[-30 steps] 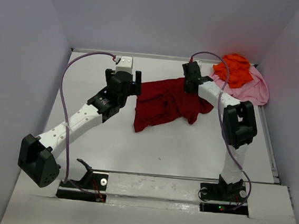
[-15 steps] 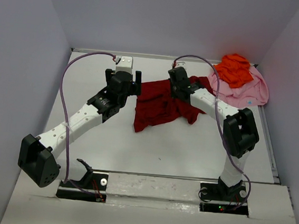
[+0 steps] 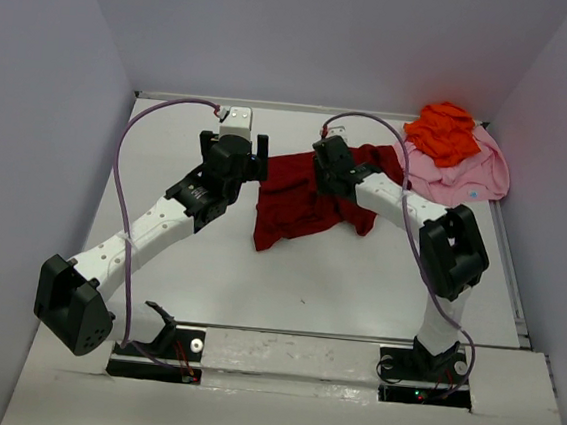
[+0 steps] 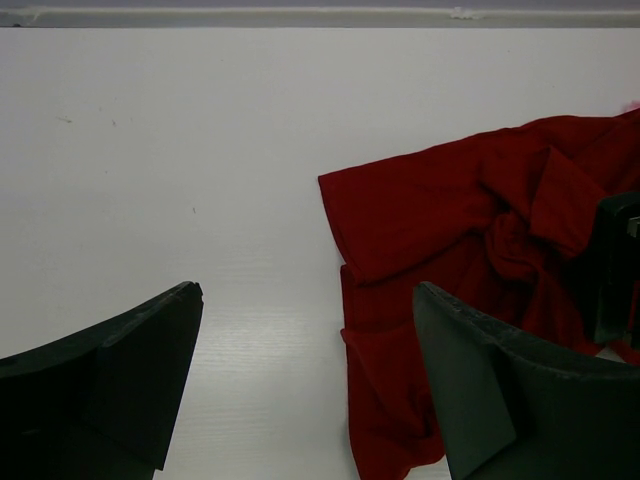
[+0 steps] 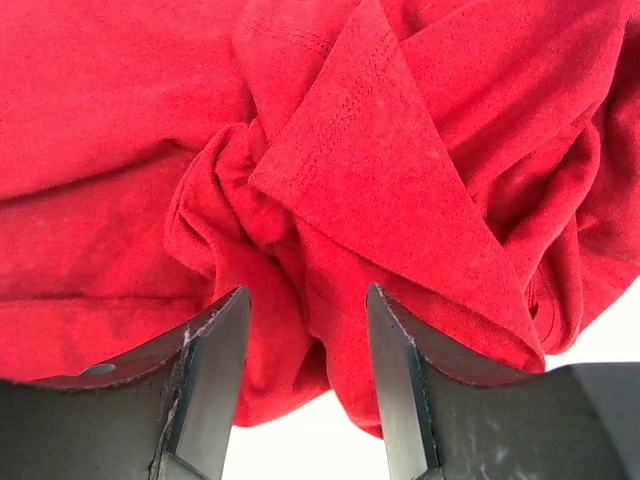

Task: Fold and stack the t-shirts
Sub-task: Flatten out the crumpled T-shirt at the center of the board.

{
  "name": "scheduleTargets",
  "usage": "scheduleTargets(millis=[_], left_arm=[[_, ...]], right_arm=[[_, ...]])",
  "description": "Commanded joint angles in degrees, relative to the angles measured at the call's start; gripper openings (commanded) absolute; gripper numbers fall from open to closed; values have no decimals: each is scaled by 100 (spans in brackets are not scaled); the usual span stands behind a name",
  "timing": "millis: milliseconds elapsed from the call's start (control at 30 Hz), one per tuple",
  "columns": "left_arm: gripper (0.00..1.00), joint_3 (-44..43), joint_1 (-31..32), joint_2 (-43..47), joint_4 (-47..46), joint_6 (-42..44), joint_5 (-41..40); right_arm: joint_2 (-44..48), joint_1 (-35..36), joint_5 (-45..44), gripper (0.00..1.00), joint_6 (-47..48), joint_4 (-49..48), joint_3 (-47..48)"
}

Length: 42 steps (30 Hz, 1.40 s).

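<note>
Here the right end effector is parted over the dark red t-shirt. The left end effector is spread.

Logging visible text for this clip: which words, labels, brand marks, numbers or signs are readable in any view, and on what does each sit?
None can be read in any view.
The dark red t-shirt, orange t-shirt and pink t-shirt are plain, with no print or tag showing.
The left arm, right arm and table show no legible marking.
</note>
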<state>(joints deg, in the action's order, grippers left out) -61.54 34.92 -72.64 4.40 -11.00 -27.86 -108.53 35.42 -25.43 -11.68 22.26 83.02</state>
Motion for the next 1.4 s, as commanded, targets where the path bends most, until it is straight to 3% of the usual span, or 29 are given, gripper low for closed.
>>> scheduleTargets(millis=[0, 467, 967, 1167, 1367], left_arm=[[96, -236, 24, 40, -115, 37, -18], [96, -245, 24, 75, -124, 90, 70], [96, -245, 24, 119, -124, 90, 114], [96, -253, 24, 119, -124, 81, 140], [96, -245, 33, 127, -133, 72, 131]], right_arm=[[-264, -9, -234, 56, 280, -169, 442], [-1354, -9, -234, 57, 650, -29, 1857], [-1601, -61, -419, 56, 439, 24, 1603], [-1662, -167, -437, 43, 421, 24, 1603], [-1707, -167, -472, 38, 456, 33, 1586]])
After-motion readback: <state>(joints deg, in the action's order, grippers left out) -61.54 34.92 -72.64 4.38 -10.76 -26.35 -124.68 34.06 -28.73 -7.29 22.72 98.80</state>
